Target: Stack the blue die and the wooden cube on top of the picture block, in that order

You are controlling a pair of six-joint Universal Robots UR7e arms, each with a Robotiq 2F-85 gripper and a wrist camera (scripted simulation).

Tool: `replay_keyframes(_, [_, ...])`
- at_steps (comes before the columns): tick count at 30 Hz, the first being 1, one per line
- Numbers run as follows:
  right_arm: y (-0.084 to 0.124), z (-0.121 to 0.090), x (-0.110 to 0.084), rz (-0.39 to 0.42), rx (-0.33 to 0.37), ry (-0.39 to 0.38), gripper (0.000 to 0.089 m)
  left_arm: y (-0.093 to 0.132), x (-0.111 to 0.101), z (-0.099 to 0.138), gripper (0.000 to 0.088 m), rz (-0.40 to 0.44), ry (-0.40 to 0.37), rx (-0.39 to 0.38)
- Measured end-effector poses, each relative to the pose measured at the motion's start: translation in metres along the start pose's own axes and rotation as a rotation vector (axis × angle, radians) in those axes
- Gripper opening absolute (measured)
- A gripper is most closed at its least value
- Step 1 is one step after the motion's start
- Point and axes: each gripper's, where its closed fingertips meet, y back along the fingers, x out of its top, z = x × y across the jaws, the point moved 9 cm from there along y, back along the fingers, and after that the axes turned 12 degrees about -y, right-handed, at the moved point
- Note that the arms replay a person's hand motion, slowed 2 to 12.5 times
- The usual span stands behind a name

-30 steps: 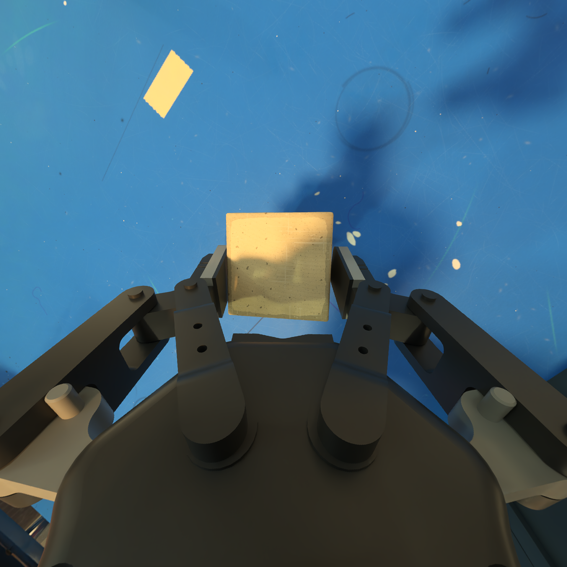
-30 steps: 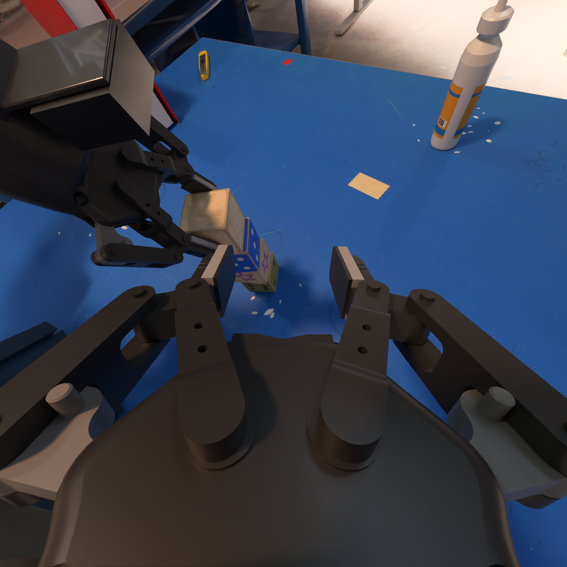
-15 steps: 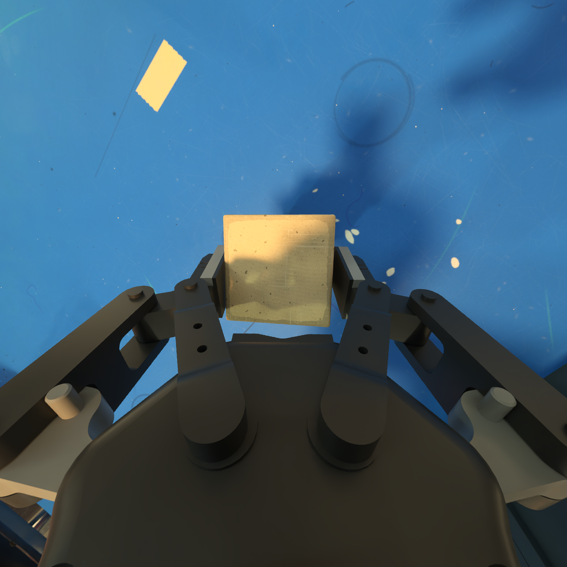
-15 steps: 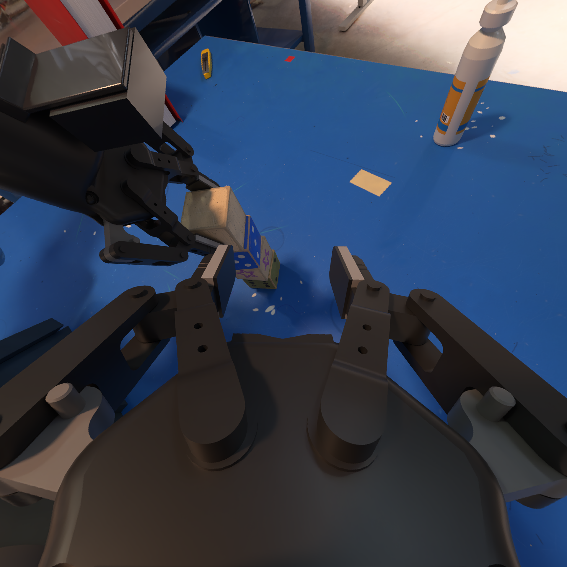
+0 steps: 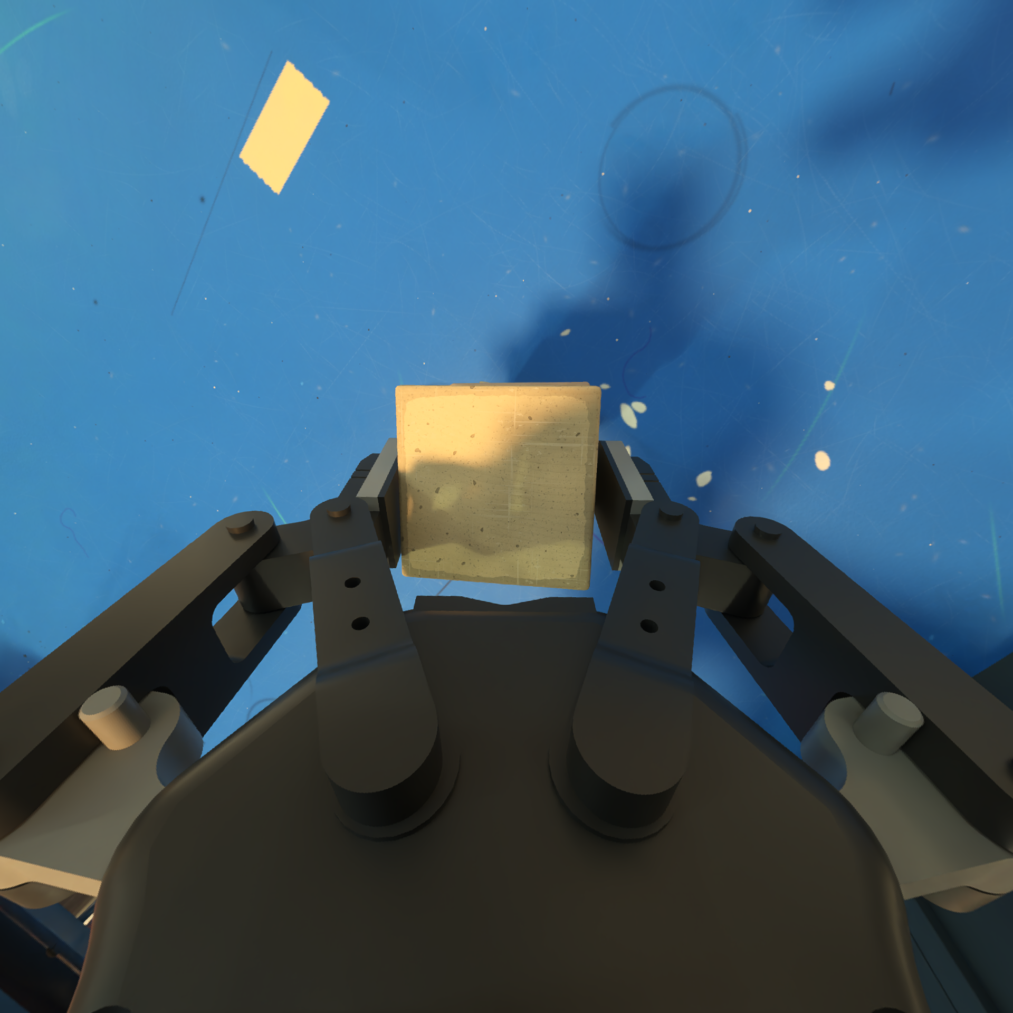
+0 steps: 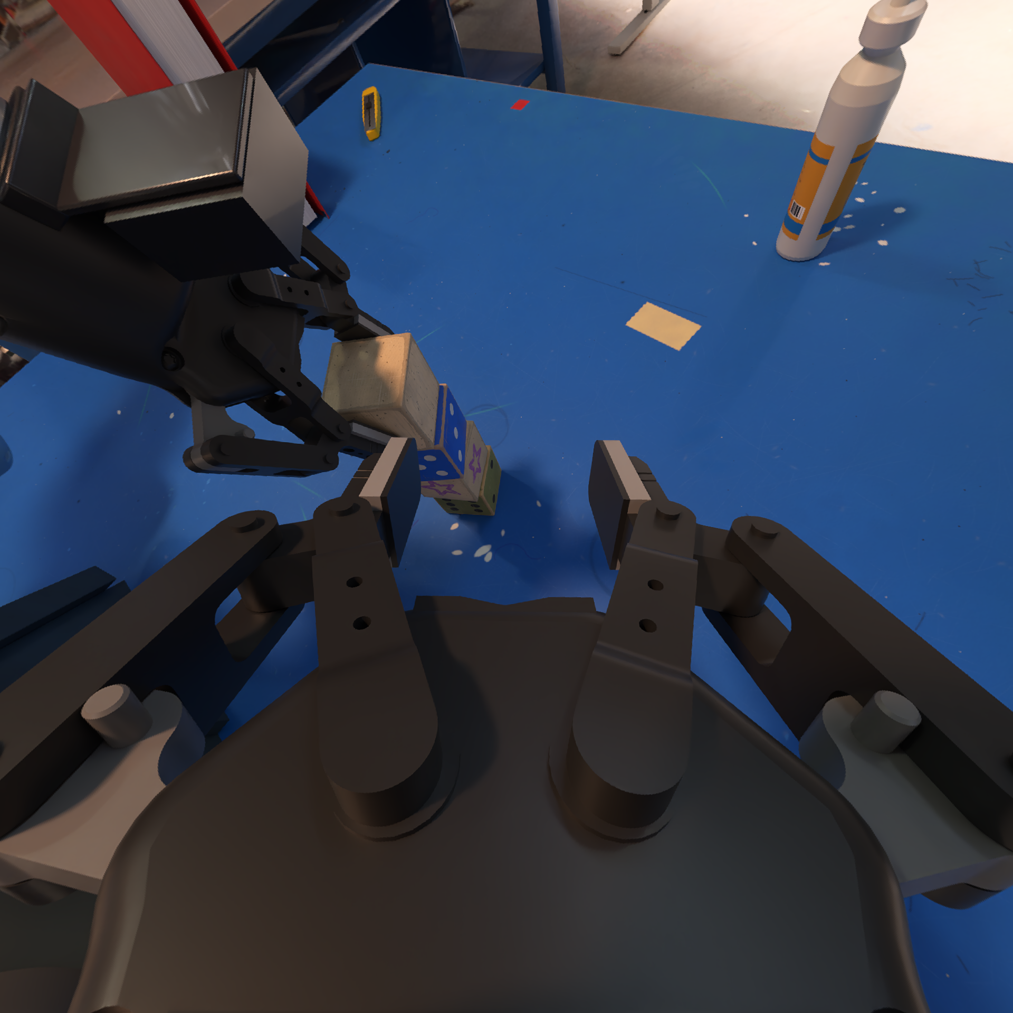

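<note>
My left gripper is shut on the wooden cube, a pale tan block that fills the gap between its pads. In the right wrist view the cube rests on the blue die with white dots. The die sits on the picture block, tan with purple stars. Under that is an olive block with black dots, standing on the blue table. My right gripper is open and empty, above the table just right of the stack. From the left wrist view the cube hides the stack.
A white bottle with an orange label stands at the back right. A tan tape patch lies on the table and also shows in the left wrist view. A yellow utility knife lies near the far edge.
The table marks have drifted slightly up in the left wrist view and the cube looks a little larger between the pads. The right gripper stays open; its view has shifted slightly.
</note>
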Motion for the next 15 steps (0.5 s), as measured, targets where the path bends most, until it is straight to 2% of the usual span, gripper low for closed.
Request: replay_keyframes(15, [-0.0023,0.0016,-0.0007,-0.014,-0.005,-0.002,0.0557,-0.0065,-0.0029,-0.0024,0.0712,-0.028,-0.018,0.008])
